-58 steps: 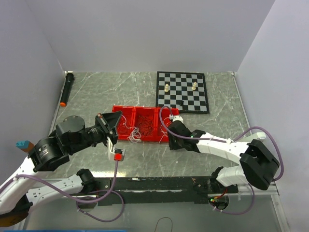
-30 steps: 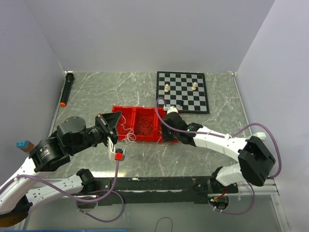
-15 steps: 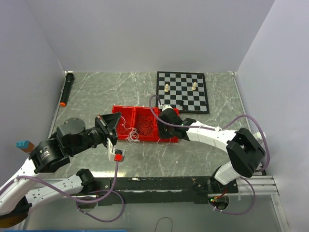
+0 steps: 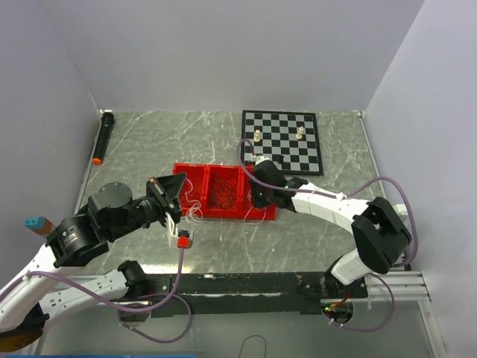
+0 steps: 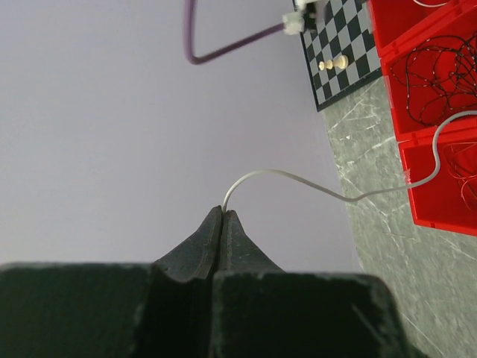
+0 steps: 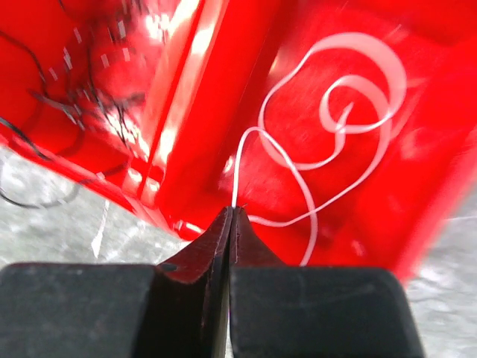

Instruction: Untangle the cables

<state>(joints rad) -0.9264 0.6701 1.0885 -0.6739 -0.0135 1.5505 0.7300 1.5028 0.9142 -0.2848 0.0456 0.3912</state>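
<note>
Right jaws now on hair-thin cable (image 6: 234, 175)

Thin white cables (image 6: 350, 112) and black cables (image 5: 436, 82) loop inside red tray (image 5: 428, 205).

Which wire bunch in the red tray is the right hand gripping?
The thin white looping wire in the red plastic tray's compartment nearest the black-and-white chessboard; the right hand is shut on its strand. The black tangle lies next door, untouched.
</note>
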